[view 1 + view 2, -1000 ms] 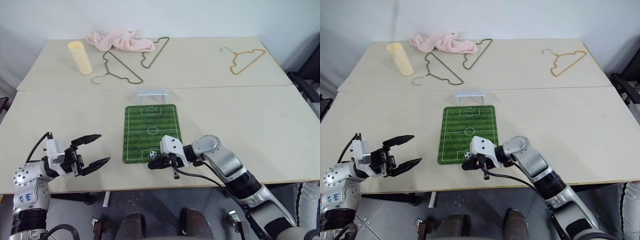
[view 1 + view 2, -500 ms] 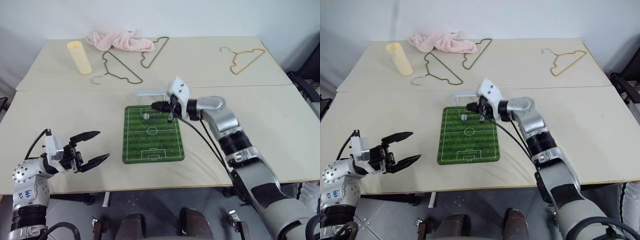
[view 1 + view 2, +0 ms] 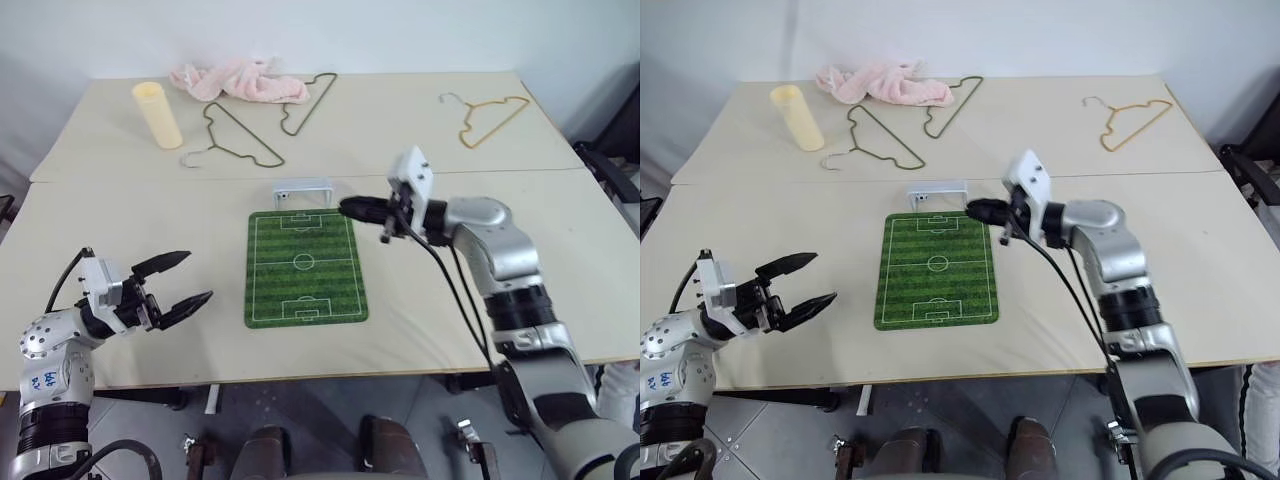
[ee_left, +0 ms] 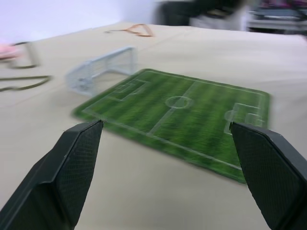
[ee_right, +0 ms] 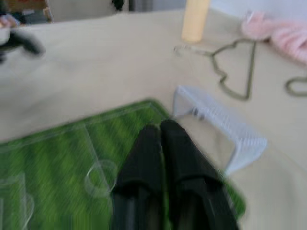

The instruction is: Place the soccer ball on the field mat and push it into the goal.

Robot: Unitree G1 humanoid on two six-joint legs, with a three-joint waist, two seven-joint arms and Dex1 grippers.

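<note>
The right gripper (image 3: 348, 208), fingers pressed together and empty, hovers beside the goal (image 3: 303, 192); I'd lift it gently clear of the mat (image 3: 304, 266)'s far edge without clipping the frame.

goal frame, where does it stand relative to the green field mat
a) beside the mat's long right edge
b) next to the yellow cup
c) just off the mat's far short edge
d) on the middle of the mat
c: the goal frame stands on the table just past the far short edge of the field mat, centred on it, away from the yellow cup.
</note>
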